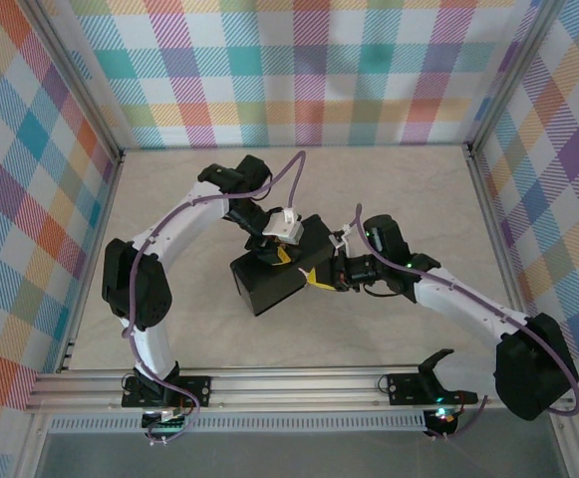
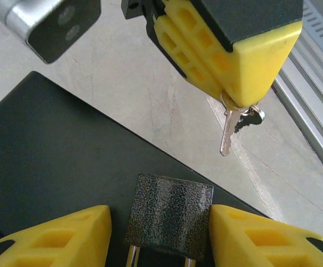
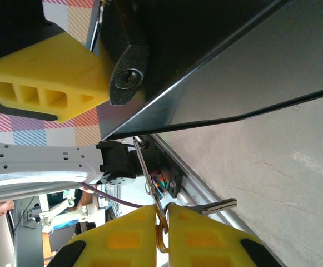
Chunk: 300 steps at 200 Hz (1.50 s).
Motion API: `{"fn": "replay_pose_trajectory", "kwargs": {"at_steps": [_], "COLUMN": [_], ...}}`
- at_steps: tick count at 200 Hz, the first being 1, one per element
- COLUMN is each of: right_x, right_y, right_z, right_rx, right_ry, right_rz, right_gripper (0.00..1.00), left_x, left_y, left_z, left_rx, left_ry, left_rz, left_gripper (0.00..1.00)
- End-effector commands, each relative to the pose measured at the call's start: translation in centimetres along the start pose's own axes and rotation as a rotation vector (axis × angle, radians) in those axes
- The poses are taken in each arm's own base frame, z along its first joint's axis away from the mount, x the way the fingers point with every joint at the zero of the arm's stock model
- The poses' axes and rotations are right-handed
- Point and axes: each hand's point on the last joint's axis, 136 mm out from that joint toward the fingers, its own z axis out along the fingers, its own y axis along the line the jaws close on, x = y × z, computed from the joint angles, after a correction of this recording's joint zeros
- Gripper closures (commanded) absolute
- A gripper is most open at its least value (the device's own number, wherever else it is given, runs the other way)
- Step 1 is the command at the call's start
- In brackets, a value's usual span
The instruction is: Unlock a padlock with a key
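Walls [image 1: 299,70] of bright plaid enclose a marbled tabletop [image 1: 169,329]; padlock [image 2: 169,214] atop black box [image 1: 269,289].

Left arm [image 1: 169,234] arcs up from base, elbow out left, wrist bent down toward table centre. Left gripper [image 2: 169,236] fingers open either side of padlock [image 2: 169,214]. Right arm [image 1: 468,304] reaches in low from right, forearm pointing left. Right gripper [image 3: 162,231] fingers pressed together, pinching key [image 2: 226,133] by ring. Gripper tips near, apart.
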Motion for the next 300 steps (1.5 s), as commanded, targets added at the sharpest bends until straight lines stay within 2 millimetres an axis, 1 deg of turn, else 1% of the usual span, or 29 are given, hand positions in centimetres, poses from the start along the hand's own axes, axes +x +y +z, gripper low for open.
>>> {"fn": "replay_pose_trajectory", "kwargs": {"at_steps": [1, 74, 92, 151, 198, 262, 300], "right_x": [-1.0, -2.1, -2.4, -2.5, -2.8, -3.4, -3.6], "right_y": [1.7, 2.1, 2.2, 1.2, 0.9, 1.2, 1.6], "right_z": [-0.4, -1.5, -1.5, -1.5, -1.3, -1.1, -1.3], "right_rx": [-0.047, -0.064, -0.065, -0.037, -0.037, -0.042, -0.048], "right_ry": [-0.002, -0.003, 0.004, 0.008, 0.002, 0.005, -0.001], "right_rz": [-0.032, -0.019, -0.017, 0.006, 0.013, 0.02, 0.011], "right_gripper": [0.87, 0.87, 0.87, 0.87, 0.87, 0.87, 0.87], "left_x": [0.3, 0.2, 0.1, 0.3, 0.4, 0.0, 0.1], "left_y": [-0.6, -0.5, -0.5, -0.5, -0.5, -0.7, -0.8], "left_z": [1.5, 1.5, 1.4, 1.6, 1.8, 1.9, 1.9], "left_rx": [0.037, 0.028, 0.027, 0.024, 0.025, 0.034, 0.036], "left_ry": [0.01, 0.013, 0.012, 0.01, 0.009, -0.001, 0.001], "left_rz": [0.012, 0.017, 0.018, 0.018, 0.018, 0.029, 0.03], "left_gripper": [0.52, 0.57, 0.57, 0.57, 0.57, 0.57, 0.57]}}
